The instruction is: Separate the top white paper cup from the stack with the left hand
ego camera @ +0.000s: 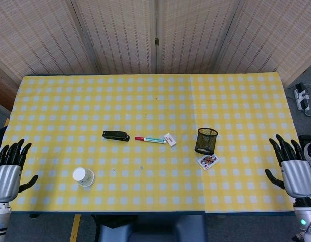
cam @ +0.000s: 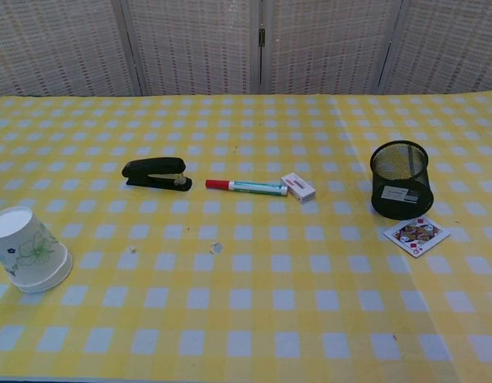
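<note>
Both robot hands, left robot hand (ego camera: 9, 169) and right robot hand (ego camera: 292, 164), spread, holding nothing.

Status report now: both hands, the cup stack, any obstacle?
Left hand open, right hand open, both at table edge. Cup stack upside down, untouched. Path clear.

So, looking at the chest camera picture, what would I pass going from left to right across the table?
Paper cup stack → black stapler → red-capped marker → small white box → black mesh pen holder. The playing card overlaps the holder's span, so I left it unplaced.
</note>
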